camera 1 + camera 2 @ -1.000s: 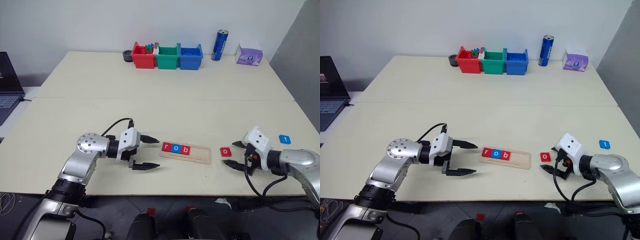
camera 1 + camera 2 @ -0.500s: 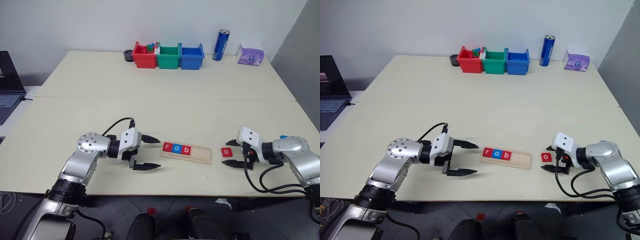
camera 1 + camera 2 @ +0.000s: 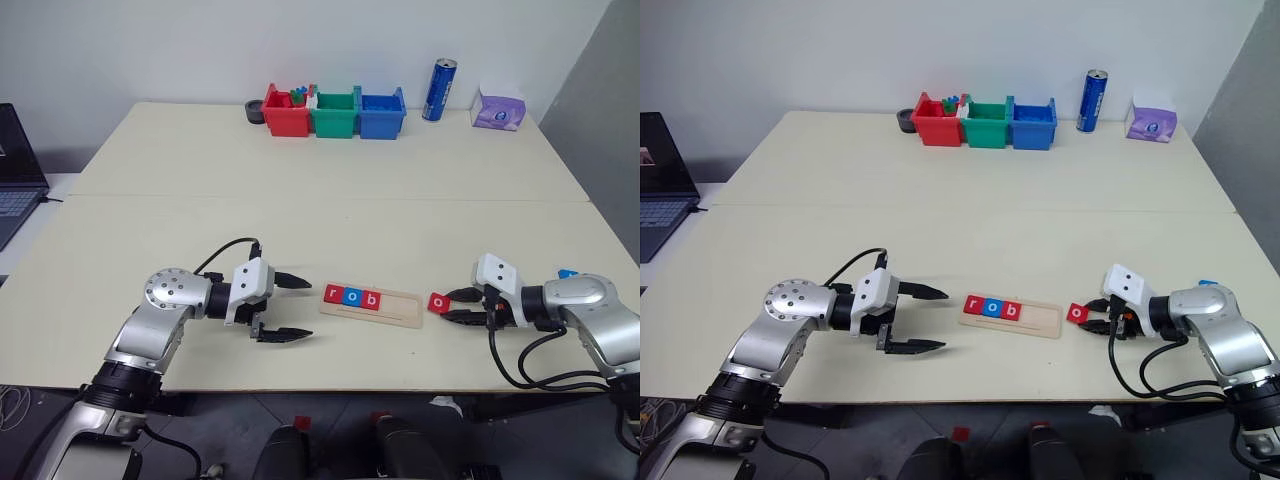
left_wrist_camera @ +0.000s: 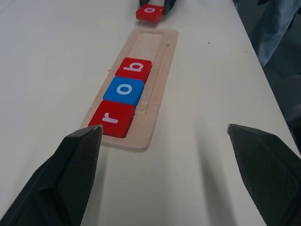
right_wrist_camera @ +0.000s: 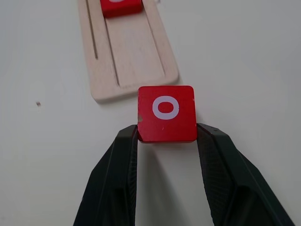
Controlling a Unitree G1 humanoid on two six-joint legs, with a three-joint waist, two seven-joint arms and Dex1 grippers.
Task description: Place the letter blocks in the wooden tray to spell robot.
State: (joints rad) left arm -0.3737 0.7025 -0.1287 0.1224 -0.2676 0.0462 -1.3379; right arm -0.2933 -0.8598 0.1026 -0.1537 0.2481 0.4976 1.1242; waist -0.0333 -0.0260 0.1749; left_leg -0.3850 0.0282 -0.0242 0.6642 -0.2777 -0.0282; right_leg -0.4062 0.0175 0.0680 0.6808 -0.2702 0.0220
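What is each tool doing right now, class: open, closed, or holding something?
Left tool: open, holding nothing.
Right tool: closed on the red o block, just short of the tray.

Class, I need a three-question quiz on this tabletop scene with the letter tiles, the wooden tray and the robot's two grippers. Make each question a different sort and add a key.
1. True or false: the wooden tray already holds four letter tiles.
2. Multiple choice: what does the right gripper hold between its fingers? A) a blue t tile B) the red o tile C) nothing
3. Fill in: the left gripper, at the tray's r end, has its jaws ____.

Key
1. False. It holds three: red r, blue o, red b.
2. B. The tile sits just off the tray's empty end.
3. Open, and holding nothing.
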